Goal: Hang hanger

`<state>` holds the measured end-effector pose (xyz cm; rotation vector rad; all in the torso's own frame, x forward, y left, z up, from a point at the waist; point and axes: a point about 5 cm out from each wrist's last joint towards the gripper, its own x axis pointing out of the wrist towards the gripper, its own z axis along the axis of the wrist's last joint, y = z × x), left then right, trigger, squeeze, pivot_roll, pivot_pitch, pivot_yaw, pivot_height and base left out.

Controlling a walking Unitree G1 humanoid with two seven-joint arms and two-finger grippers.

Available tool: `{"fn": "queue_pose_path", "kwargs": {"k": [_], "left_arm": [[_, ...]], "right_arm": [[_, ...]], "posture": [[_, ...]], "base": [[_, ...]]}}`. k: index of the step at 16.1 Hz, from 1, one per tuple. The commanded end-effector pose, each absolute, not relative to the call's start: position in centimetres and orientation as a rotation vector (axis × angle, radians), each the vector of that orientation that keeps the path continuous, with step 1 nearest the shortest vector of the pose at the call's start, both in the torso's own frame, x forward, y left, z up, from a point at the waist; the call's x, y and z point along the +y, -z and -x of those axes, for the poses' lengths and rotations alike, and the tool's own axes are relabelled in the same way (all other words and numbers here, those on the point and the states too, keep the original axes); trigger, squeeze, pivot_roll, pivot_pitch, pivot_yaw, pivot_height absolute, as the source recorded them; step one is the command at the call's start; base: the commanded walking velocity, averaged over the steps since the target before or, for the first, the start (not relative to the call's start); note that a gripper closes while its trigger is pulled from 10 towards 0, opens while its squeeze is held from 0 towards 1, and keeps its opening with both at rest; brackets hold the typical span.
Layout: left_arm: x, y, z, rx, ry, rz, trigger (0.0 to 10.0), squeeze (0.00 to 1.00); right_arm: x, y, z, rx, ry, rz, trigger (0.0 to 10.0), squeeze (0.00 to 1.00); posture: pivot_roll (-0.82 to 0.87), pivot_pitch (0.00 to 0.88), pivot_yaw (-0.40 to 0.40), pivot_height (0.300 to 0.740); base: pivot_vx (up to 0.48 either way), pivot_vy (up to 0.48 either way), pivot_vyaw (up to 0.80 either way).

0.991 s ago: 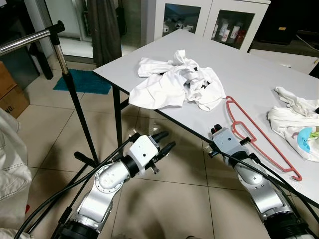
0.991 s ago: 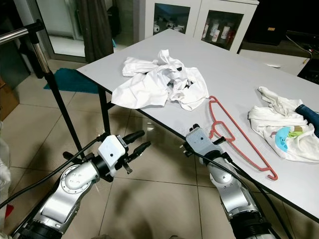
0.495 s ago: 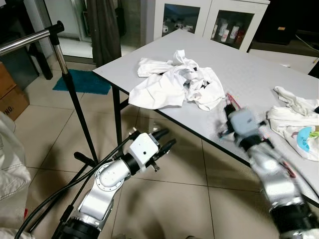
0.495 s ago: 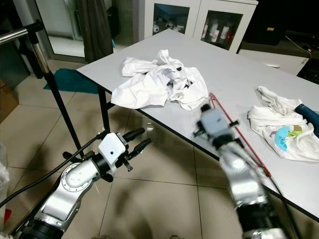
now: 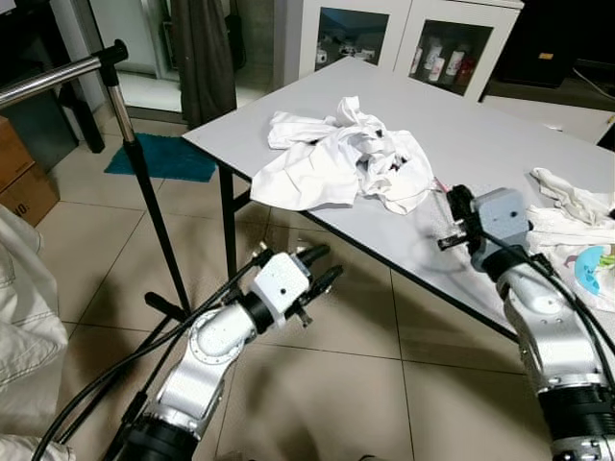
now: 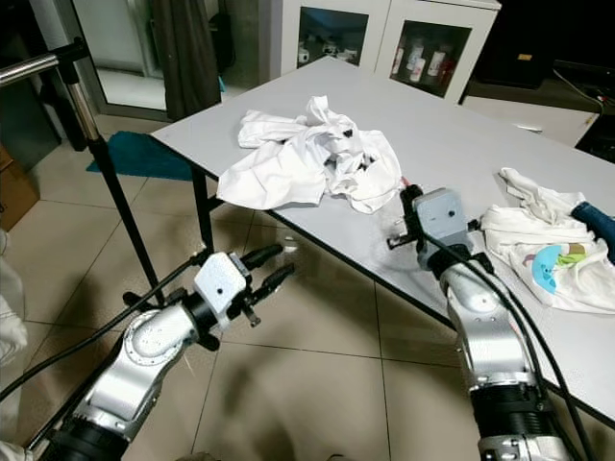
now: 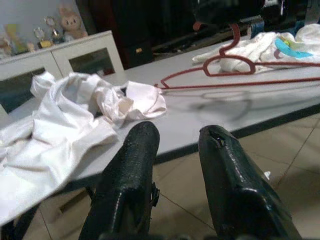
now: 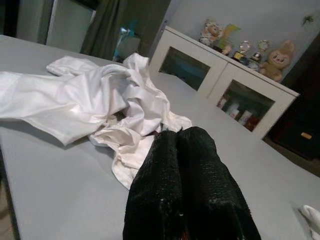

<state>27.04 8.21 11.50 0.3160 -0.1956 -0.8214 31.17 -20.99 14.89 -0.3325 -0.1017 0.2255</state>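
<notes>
The red hanger is over the grey table, its near end raised above its own shadow and reaching up to my right gripper. In the eye views only a sliver of the red hanger shows past that gripper. The right gripper's fingers are pressed together, apparently on the hanger. My left gripper hangs open over the floor in front of the table edge, nothing between its fingers. The clothes rail stands at the far left on a black pole.
A heap of white clothes lies on the table's near corner. More garments lie at the right. A white garment hangs at the left edge. Beyond are a teal mat, a cardboard box and a glass-door cabinet.
My right arm has swung up from below the table edge to above the tabletop, now covering most of the hanger. The left arm has barely moved.
</notes>
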Motion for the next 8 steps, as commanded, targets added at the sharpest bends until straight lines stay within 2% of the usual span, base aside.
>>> {"fn": "queue_pose_path", "kwargs": {"k": [1, 4, 5, 8], "left_arm": [[8.1, -11.7, -27.3, -0.223, 0.833, -0.357, 10.0, 0.00], [8.3, -12.0, -27.4, -0.245, 0.851, -0.358, 10.0, 0.00], [8.5, -12.4, -27.6, -0.264, 0.861, -0.358, 10.0, 1.00], [8.7, -13.2, -28.3, -0.314, 0.866, -0.420, 10.0, 1.00]], "right_arm": [[-21.2, -16.2, -31.2, -0.126, -0.278, 0.329, 0.0, 0.00], [-21.0, -16.9, -30.9, -0.134, -0.359, 0.335, 0.0, 0.00], [-21.2, -17.3, -30.6, -0.129, -0.401, 0.364, 0.0, 0.00], [-20.9, -17.7, -30.0, -0.122, -0.498, 0.408, 0.0, 0.00]], "posture": [[0.01, 0.000, -0.059, 0.723], [0.01, 0.000, -0.052, 0.723], [0.01, 0.000, -0.048, 0.723], [0.00, 0.000, -0.044, 0.723]], "base": [[0.000, 0.000, 0.00], [0.000, 0.000, 0.00], [0.000, 0.000, 0.00], [0.000, 0.000, 0.00]]}}
